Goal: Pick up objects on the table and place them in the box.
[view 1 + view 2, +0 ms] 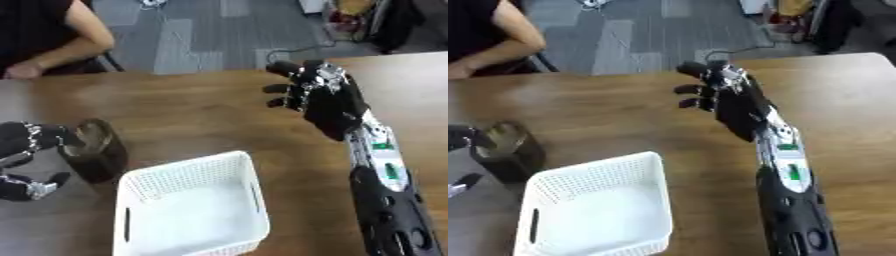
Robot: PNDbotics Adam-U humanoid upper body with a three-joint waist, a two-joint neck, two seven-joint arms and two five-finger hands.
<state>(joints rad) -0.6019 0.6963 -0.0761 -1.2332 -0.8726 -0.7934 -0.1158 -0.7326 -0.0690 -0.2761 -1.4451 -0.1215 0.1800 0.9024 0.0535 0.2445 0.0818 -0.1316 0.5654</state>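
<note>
A dark brown, glossy container (94,150) stands upright on the wooden table just left of the white perforated box (249,172). My left hand (24,145) comes in from the left edge, its fingers curled against the container's upper side and its thumb (39,186) lower down. The white box is empty and sits at the table's near edge. My right hand (322,97) is held above the table's middle right, well away from the box, with straight, spread fingers and nothing in it.
The wooden table (192,110) stretches to the far edge. A person's forearm (52,60) is beyond its far edge, at the left. My right forearm (385,190) runs along the right of the box.
</note>
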